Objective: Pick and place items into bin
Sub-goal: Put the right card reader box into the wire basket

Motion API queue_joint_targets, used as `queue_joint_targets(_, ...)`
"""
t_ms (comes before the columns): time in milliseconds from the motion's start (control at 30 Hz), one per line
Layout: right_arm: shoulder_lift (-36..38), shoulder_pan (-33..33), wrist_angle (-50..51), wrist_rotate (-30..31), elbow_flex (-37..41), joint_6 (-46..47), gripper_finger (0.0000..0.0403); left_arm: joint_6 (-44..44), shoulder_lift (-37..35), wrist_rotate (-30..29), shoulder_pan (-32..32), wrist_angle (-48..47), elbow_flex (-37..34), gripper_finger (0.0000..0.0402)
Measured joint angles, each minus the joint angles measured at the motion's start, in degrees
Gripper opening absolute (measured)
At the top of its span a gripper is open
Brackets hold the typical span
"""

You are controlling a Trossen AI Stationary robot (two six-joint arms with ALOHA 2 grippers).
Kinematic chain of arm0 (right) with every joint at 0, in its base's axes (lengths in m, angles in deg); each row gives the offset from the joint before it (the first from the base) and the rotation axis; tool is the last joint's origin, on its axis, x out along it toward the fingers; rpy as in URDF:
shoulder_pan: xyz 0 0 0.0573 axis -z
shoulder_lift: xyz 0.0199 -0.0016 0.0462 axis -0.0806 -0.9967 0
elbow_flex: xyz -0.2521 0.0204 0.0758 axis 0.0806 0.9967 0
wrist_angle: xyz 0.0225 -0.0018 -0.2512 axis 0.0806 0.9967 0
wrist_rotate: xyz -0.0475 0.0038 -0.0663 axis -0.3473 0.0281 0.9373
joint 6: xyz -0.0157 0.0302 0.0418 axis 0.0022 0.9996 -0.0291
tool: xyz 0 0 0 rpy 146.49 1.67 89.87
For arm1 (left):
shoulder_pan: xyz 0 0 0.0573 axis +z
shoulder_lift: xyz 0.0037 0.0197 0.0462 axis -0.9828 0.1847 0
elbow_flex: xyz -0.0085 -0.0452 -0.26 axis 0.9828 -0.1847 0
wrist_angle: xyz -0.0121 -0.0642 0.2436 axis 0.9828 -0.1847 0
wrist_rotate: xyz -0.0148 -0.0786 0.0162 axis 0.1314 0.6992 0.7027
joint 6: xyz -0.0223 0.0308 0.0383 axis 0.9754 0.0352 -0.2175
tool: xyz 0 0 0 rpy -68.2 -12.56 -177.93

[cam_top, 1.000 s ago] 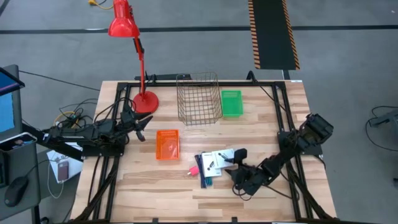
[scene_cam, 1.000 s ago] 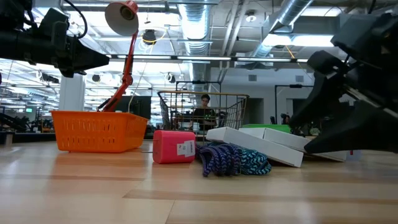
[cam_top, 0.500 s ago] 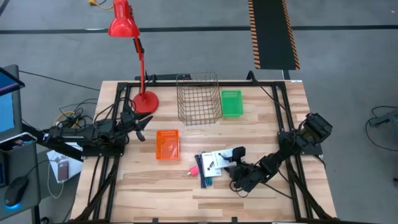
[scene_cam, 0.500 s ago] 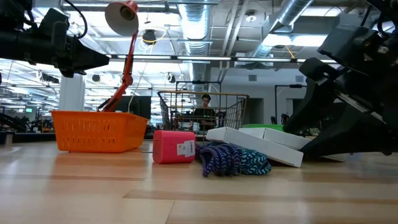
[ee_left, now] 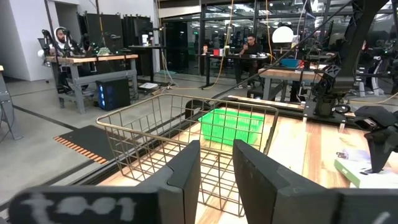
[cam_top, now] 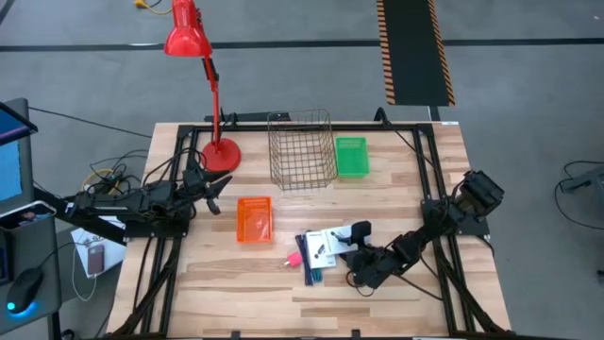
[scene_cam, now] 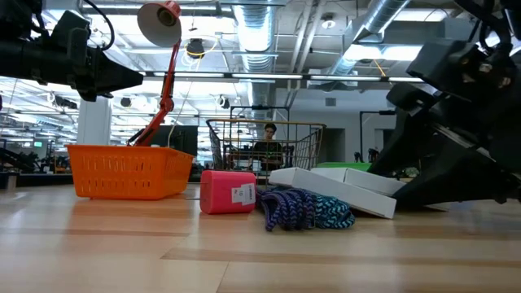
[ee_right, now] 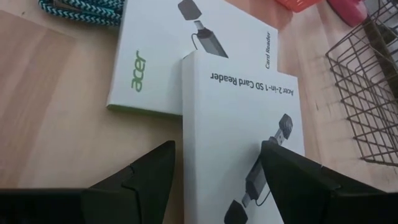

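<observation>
On the wooden desk (cam_top: 236,274), the right end effector (cam_top: 357,240) has edged closer, fingers spread astride the upper white card-reader box (ee_right: 239,134) at five o'clock, while the left end effector (cam_top: 215,194) waits released at nine.

Tabletop of pale wood planks (cam_top: 245,274), smooth with a slight sheen in the low view; bare thin-wire metal basket (cam_top: 301,149); orange perforated plastic bin (cam_top: 254,218) and green plastic bin (cam_top: 351,156), both matt. Two white card-reader boxes (ee_right: 242,118), smooth printed cardboard with faint gloss; blue-and-teal braided cord (scene_cam: 305,208), woven cloth texture; pink plastic block (scene_cam: 228,192), matt, with paper label. Red desk lamp (cam_top: 193,57), glossy painted metal.
</observation>
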Motion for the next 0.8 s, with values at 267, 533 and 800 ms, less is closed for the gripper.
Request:
queue_joint_targets(267,-1.94,0.51,-1.3,-0.35,-0.13,0.1,0.0174,0.0,0.0,0.0,0.0,0.0,0.01,0.0082)
queue_joint_targets(533,-2.43,0.36,-2.04,-0.21,-0.11,-0.24,0.0103,0.0,0.0,0.0,0.0,0.0,-0.01,0.0082)
queue_joint_targets(800,-2.56,0.41,-2.21,-0.53,-0.07,1.0,0.0102,0.0,0.0,0.01,-0.01,0.0,0.0,0.0082)
